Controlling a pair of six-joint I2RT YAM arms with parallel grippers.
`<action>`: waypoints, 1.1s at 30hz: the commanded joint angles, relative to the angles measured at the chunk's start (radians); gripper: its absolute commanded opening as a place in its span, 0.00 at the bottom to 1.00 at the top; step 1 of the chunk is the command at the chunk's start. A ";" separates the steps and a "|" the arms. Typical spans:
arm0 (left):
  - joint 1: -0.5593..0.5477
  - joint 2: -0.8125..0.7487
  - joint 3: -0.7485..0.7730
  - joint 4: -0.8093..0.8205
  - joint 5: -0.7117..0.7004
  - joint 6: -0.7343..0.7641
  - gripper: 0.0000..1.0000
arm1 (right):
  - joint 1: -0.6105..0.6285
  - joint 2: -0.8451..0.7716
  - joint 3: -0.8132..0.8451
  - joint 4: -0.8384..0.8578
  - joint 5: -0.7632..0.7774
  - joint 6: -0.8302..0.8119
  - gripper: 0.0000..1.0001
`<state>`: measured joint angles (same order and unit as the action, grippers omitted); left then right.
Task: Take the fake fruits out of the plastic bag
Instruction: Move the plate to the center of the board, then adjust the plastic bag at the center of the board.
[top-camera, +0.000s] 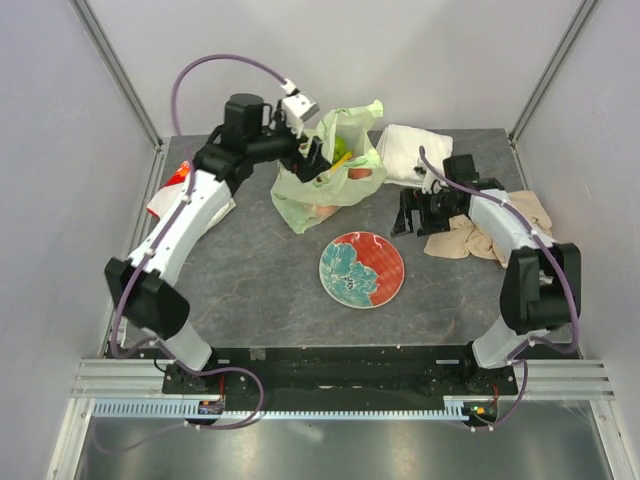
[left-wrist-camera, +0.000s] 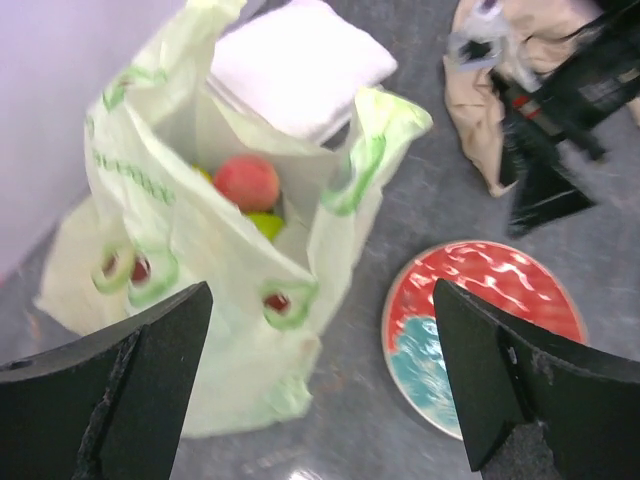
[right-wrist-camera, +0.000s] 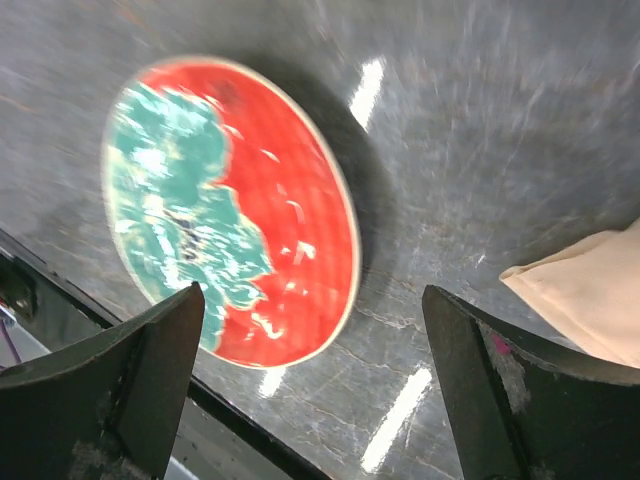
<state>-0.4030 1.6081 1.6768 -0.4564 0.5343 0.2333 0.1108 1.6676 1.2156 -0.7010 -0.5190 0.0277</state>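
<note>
The pale-green plastic bag (top-camera: 322, 190) stands with its mouth open at the back middle of the table. Fake fruits show inside it: a pink peach (left-wrist-camera: 247, 182) and a green fruit (left-wrist-camera: 265, 224); the others are hidden by the bag's folds. In the top view green and yellow fruits (top-camera: 340, 160) show at the mouth. My left gripper (top-camera: 312, 158) is open and empty, above the bag's near wall (left-wrist-camera: 200, 240); its midpoint (left-wrist-camera: 320, 390) is over the bag. My right gripper (top-camera: 410, 215) is open and empty, just above the table right of the bag (right-wrist-camera: 310, 390).
A red-and-teal flowered plate (top-camera: 362, 270) lies in front of the bag, also in both wrist views (left-wrist-camera: 480, 330) (right-wrist-camera: 230, 210). A white folded towel (top-camera: 405, 150) lies right of the bag. A beige cloth (top-camera: 480, 232) lies under the right arm. A red-and-white packet (top-camera: 172, 188) lies far left.
</note>
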 joint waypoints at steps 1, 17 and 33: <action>-0.103 0.139 0.133 0.018 -0.092 0.228 0.99 | -0.005 -0.126 0.103 -0.014 -0.055 0.011 0.98; -0.215 0.302 0.204 0.051 -0.191 0.370 0.37 | -0.011 0.079 0.424 0.389 0.043 0.155 0.98; -0.215 -0.165 -0.232 -0.080 -0.183 0.489 0.06 | 0.142 0.481 0.897 0.483 0.136 0.104 0.98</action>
<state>-0.6136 1.5299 1.4986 -0.5011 0.3634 0.6323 0.2432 2.1136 2.0224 -0.3241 -0.4011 0.1158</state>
